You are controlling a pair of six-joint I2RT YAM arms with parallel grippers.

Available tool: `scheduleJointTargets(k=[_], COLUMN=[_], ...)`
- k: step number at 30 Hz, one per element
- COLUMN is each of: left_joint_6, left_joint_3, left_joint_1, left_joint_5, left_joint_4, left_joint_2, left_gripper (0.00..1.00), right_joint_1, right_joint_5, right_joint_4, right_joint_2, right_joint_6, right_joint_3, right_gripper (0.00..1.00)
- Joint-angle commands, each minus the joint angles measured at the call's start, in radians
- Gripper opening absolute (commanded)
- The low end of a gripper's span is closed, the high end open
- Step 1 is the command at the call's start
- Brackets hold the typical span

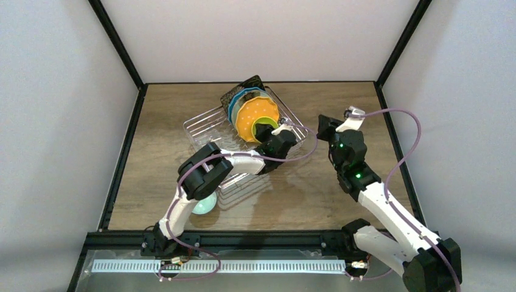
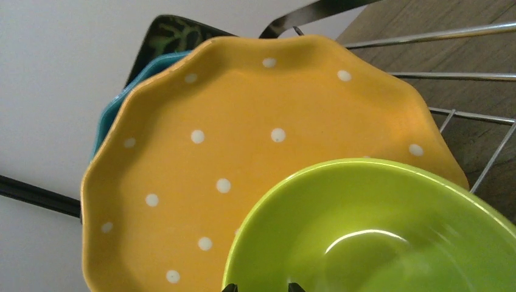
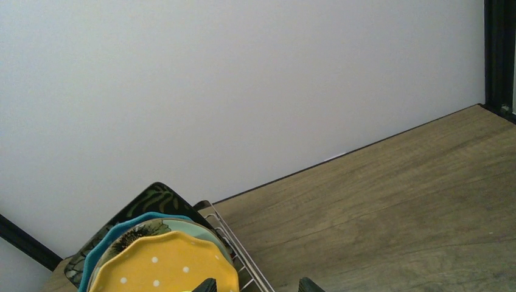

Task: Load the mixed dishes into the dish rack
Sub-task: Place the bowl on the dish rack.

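A brown wood-grain table is enclosed by plain white walls and black frame posts. A silvery wire dish rack is set askew on the middle of the table.

At the far end of the rack four plates are stood on edge in a tight row. A black square plate is placed farthest back, followed by a teal plate, a mint plate with a flower on it, and nearest an orange plate with white dots. The row is run from far to near, and the plates' faces are turned toward the near right.

A yellow-green bowl is seen on edge just in front of the orange plate, with its hollow turned the same way as the plates' faces. Whether the two are touching cannot be told.

The left gripper is seen at the bowl's near rim with only its tips in view. Whether the bowl is gripped or let go cannot be told.

The right gripper is held to the right of the rack, above the table. Its jaws are spread and nothing is between them.
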Motion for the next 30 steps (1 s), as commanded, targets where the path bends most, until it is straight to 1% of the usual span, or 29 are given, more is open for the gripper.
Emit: scheduleJointTargets(k=[1,5,19,30], left_joint_6=[-0.170,-0.256,-0.455,-0.477], left_joint_3=[0.043,0.062,0.125,0.167], left_joint_1=[-0.002,-0.002,0.020,0.025], left_joint_5=[-0.006,-0.014,-0.014,-0.028], left_joint_4=[-0.262,-0.354,-0.539,-0.551], left_joint_2=[0.032,0.021,-0.014,-0.067], left_gripper=[0.48,0.49,0.50,0.50], right_joint_1=[-0.001,-0.001,0.000,0.000], right_joint_5=[0.010,-0.002,-0.015,-0.031], right_joint_4=[-0.042,-0.064,-0.138,-0.192], right_joint_2=[0.023,0.045,0.109,0.159], right_joint_6=[0.018,0.023,0.030,0.028], right_joint_3=[0.066,0.099,0.191,0.273], right_gripper=[0.77,0.77,0.77,0.77])
